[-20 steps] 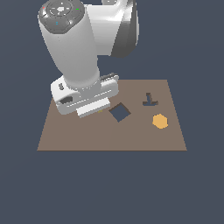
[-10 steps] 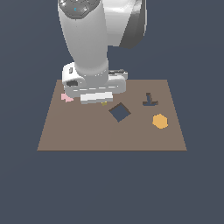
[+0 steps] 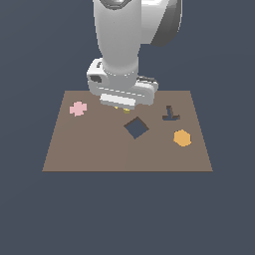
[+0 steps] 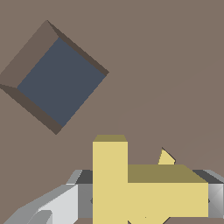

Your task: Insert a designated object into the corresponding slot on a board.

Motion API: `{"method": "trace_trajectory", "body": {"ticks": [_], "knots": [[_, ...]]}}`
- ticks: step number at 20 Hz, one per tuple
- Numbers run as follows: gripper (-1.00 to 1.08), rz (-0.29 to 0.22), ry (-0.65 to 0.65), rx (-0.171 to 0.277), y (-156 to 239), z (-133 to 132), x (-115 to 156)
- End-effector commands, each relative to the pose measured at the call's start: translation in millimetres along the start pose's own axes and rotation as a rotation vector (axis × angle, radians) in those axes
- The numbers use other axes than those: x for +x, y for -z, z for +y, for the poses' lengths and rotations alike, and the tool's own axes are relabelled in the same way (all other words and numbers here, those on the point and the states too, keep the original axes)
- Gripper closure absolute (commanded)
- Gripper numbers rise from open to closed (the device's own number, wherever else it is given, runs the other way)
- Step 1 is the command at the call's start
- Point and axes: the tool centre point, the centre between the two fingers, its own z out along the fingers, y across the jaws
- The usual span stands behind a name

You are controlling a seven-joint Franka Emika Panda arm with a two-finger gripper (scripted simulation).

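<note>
The designated object, a flat yellow T-shaped block (image 4: 109, 175), sits between my fingers in the wrist view, held a little above the brown board (image 4: 166, 65). My gripper (image 4: 148, 197) is shut on it, with a grey finger (image 4: 83, 197) pressed against each of two opposite sides. In the exterior view the gripper (image 3: 119, 105) hangs over the back middle of the board (image 3: 99, 154), and the arm hides nearly all of the block. The slot (image 3: 170, 114), a small dark T-shaped cutout, lies to the exterior view's right of the gripper, apart from it. It is out of the wrist view.
A larger dark diamond-turned square cutout (image 3: 136, 128) (image 4: 59, 81) lies just in front of the gripper. An orange hexagon (image 3: 182, 138) rests near the board's right edge, and a pink cross-like piece (image 3: 78, 108) at its back left. A small yellow tip (image 4: 166, 157) pokes out behind the block.
The arm has carried the gripper toward the exterior view's right, from the board's back left to its back middle. The pink piece, hidden before, now shows.
</note>
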Motion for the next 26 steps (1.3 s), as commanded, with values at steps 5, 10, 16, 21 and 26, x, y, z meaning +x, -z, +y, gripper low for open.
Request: {"method": "trace_trajectory", "body": {"ticks": [5, 10, 16, 21, 26], "knots": [[1.08, 0.000, -0.216, 0.000, 1, -24, -19], [1.08, 0.000, -0.376, 0.000, 1, -44, -29], [1.08, 0.000, -0.565, 0.001, 2, -71, -36], [1.08, 0.000, -0.722, 0.001, 3, -94, -38], [1.08, 0.000, -0.880, 0.001, 3, -117, -36]]}}
